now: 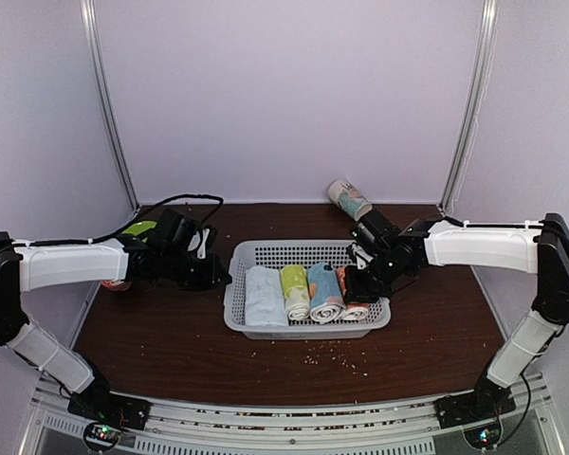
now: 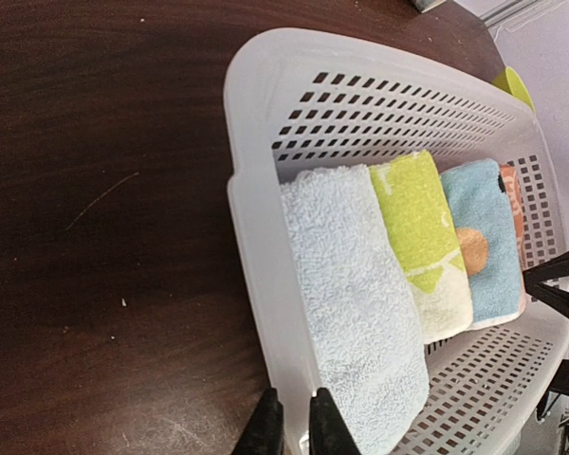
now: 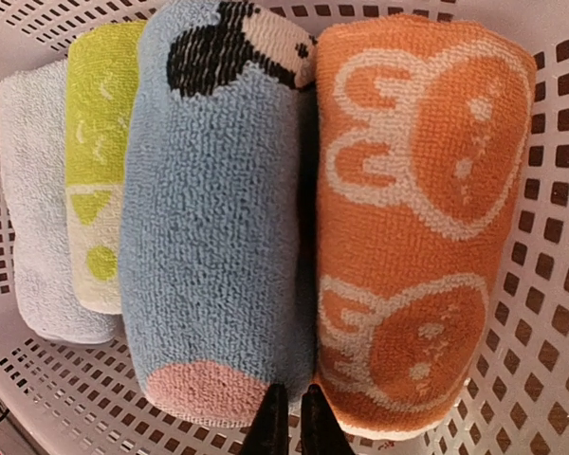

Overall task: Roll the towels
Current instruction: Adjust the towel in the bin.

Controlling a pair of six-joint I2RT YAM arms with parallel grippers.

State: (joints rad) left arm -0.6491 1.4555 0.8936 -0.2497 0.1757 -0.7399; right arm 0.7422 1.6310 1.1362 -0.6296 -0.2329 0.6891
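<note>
Both towels are already lying rolled in the white basket (image 1: 308, 330). The peach-orange towel (image 3: 417, 209) is sitting at the 3 o'clock end, and the light blue towel (image 3: 218, 237) is pressing against it on the 9 o'clock side. Further toward 9 o'clock the yellow-green roll (image 3: 100, 171) and the pale roll (image 3: 33, 218) are filling the rest of the row.

The right gripper (image 3: 286, 417) is hovering over the seam between the two task towels, its fingers pressed together and pinching nothing. The left gripper (image 2: 296, 422) is waiting at the basket's 9 o'clock rim with its fingers drawn close. A sliver of white is showing between them, so it cannot be told whether they are nipping the rim or merely hanging above it.

The terry is looking thick, soft and light, so the rolls are likely giving under any squeeze and springing loose if caught by one outer layer. The safer hold is probably across the middle of a roll, with the fingers spanning its full thickness and closing on the free flap too. The rolls are packing tightly, so a finger pushed into the seam is likely dragging the neighbouring roll along.
</note>
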